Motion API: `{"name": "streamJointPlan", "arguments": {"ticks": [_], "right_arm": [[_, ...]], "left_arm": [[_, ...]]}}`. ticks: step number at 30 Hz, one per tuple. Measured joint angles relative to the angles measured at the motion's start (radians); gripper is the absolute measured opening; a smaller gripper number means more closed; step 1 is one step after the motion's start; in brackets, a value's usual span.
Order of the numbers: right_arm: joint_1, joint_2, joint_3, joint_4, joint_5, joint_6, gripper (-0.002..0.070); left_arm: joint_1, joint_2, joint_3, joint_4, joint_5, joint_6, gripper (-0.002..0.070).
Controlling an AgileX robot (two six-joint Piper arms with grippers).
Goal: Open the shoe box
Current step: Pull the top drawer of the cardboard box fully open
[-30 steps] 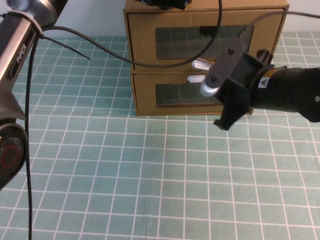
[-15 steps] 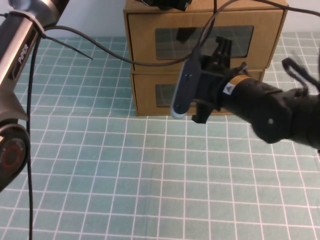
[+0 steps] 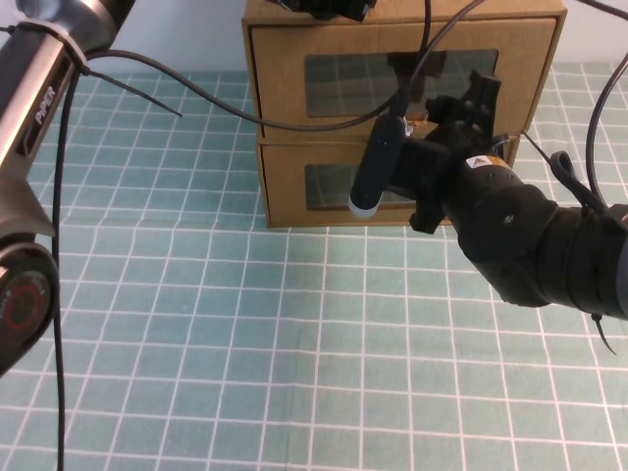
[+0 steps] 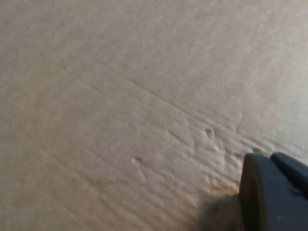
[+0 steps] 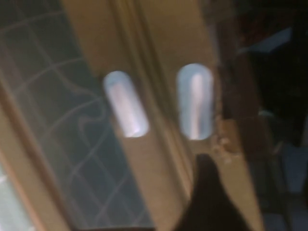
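Swinging round and widening since a second ago, the right gripper (image 3: pixel 392 201) hangs at the table's 1 o'clock, jaws apart and empty, just before the two stacked boxes (image 3: pixel 294 186) at 12. Both look closed; their white tabs (image 5: pixel 126 103) seem the target. Farther back, the left gripper (image 4: pixel 272 192) sits against the cardboard; its jaws I cannot tell.

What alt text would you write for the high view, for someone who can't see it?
The right gripper is poised at the front of two stacked cardboard shoe boxes with window panels, near the seam between them, on a green checked tablecloth. The left gripper is at the top of the upper box, mostly cut off by the frame edge.
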Motion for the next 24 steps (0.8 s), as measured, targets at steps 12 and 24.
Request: {"name": "streamJointPlan", "arguments": {"ticks": [12, 24], "right_arm": [[0.001, 0.009, -0.002, 0.012, 0.087, -0.015, 0.0382], [0.001, 0.121, -0.122, 0.024, 0.062, -0.033, 0.037]], "left_arm": [[0.0, 0.0, 0.0, -0.002, 0.0, -0.013, -0.0006], [0.0, 0.0, 0.0, -0.006, 0.0, -0.014, -0.0006]]}}
